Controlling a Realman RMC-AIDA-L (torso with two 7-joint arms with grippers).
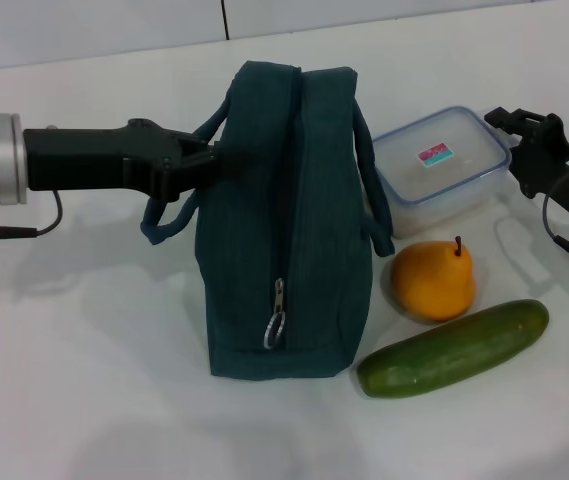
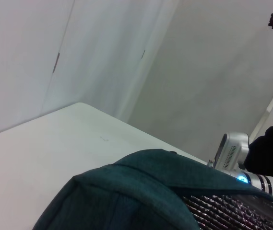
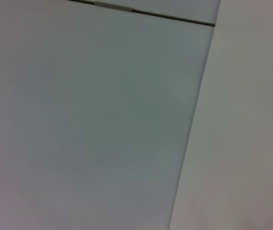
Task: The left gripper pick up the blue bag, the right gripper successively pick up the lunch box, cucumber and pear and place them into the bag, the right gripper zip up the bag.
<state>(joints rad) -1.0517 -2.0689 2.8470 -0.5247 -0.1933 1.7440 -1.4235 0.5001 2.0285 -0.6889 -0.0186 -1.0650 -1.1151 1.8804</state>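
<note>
The blue bag point(image 1: 284, 220) stands upright on the white table, its zipper pull point(image 1: 276, 318) hanging at the near end. My left gripper point(image 1: 204, 160) reaches in from the left and is shut on the bag's left side near the top. The left wrist view shows the bag's top edge point(image 2: 141, 187) and silver lining point(image 2: 232, 211) inside. The clear lunch box point(image 1: 439, 165) lies behind the bag's right side. The yellow pear point(image 1: 434, 280) and the green cucumber point(image 1: 454, 350) lie in front of it. My right gripper point(image 1: 509, 152) is open just right of the lunch box.
The second bag handle point(image 1: 376, 190) hangs on the bag's right side, close to the lunch box. The table's far edge meets a white wall point(image 1: 94, 30). The right wrist view shows only wall and table surface. The right arm point(image 2: 232, 153) shows beyond the bag.
</note>
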